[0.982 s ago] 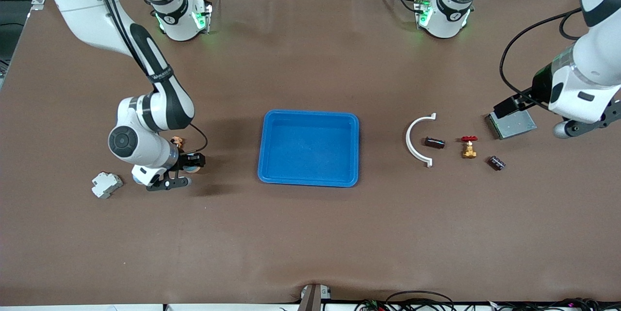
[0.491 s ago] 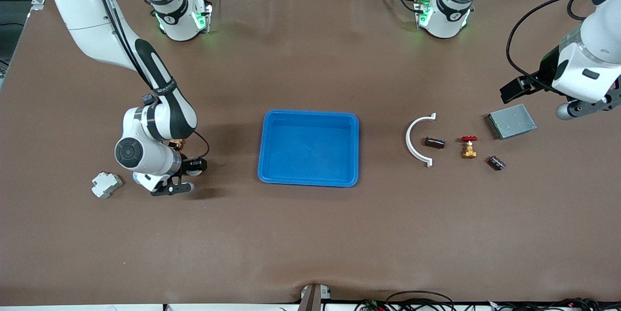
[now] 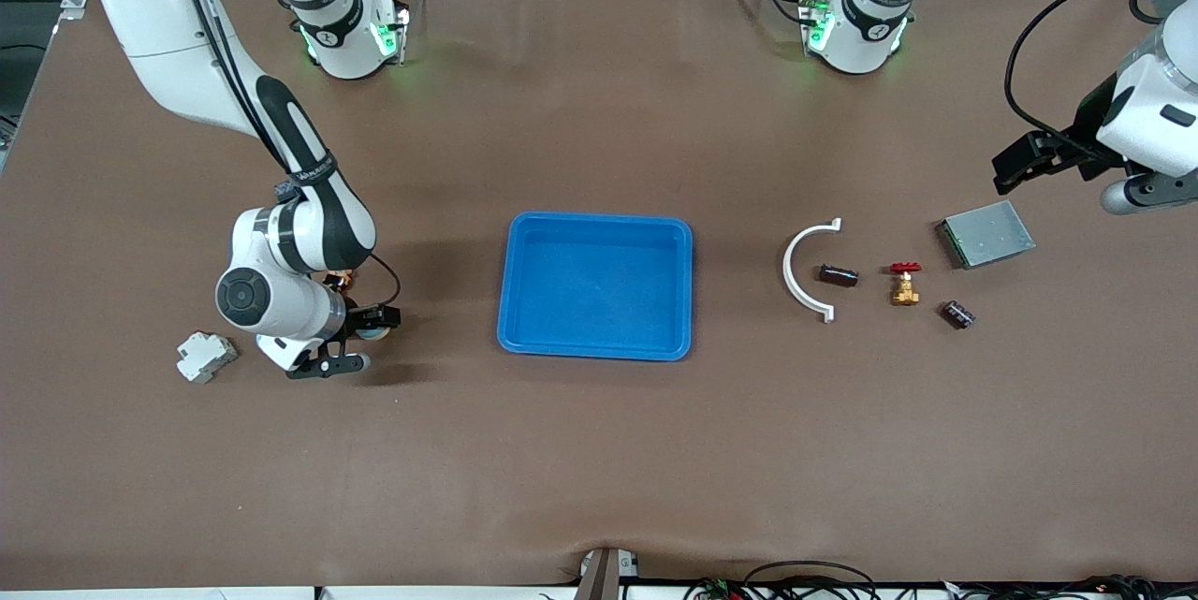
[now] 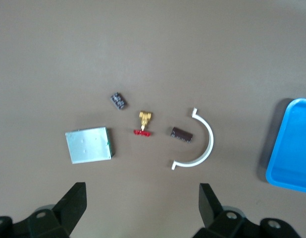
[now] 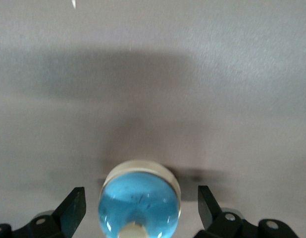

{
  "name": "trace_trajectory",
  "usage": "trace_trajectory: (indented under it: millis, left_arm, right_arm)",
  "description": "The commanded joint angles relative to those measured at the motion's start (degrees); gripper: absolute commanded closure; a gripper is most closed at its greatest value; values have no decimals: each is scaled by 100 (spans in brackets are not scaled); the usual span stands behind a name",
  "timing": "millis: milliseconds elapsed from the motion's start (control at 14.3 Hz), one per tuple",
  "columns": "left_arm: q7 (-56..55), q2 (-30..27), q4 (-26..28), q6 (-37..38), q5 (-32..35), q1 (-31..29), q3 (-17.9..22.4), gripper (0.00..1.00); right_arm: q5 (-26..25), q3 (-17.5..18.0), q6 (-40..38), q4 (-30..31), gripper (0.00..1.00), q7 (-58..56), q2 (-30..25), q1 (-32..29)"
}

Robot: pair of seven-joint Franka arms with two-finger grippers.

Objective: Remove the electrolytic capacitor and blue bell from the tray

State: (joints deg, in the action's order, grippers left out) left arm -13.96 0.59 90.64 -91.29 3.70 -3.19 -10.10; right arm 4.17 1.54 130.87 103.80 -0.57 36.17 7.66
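Tray (image 3: 595, 286) empty. Right claw (image 5: 138, 208) low over the table, jaws wide, blue bell (image 5: 139, 201) sitting on the table between its fingers, nothing gripped. Left claw (image 4: 142, 201) up in the air, wide, empty, waiting; the electrolytic capacitor (image 4: 182, 134) lies below it, beside a brass valve. Risk: bell is round, so a finger brushing it on the lift could roll it off.

Table (image 3: 599, 450): matt brown covering, cloth-like, lightly wrinkled at the frame's lower edge.
Tray (image 3: 690, 282): bright blue plastic, smooth, faint sheen.
Bell (image 5: 139, 201): glossy blue dome, pale rim.
Flat box (image 3: 985, 234): dull grey metal, brushed look.
Curved clip (image 3: 796, 282): white plastic, matt.
Valve (image 3: 904, 286): brass-coloured metal, red handle.
Capacitor (image 3: 839, 275): dark, smooth sleeve.
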Motion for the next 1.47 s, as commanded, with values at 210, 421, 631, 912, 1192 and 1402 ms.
trace_trajectory:
  millis: [210,421,631,912,1192,1402]
  left_arm:
    - [166,-305,341,-188,-334,73,96,0]
    - [60,-305,341,49,-432,99,52,0]
    - [166,-323,341,242,-423,64,60,0]
    - [166,-323,244,287,-318,82,60,0]
    - [711,-367,218,296,-317,64,78,0]
    - [711,-349,209,252,-353,64,87,0]
  right_arm:
    - [-21,75,-2079,-333,0,198,-961,-116]
    - [-39,57,-3572,-991,0,206,-1226,-203]
    - [-65,5,-4734,-1327,0,215,-1673,-265]
    - [-196,-49,-5720,-1328,0,198,-2447,-414]
    - [-250,-83,-6396,-1782,0,145,-2598,-580]
    - [-250,-83,-6504,-2206,0,66,-2580,-783]
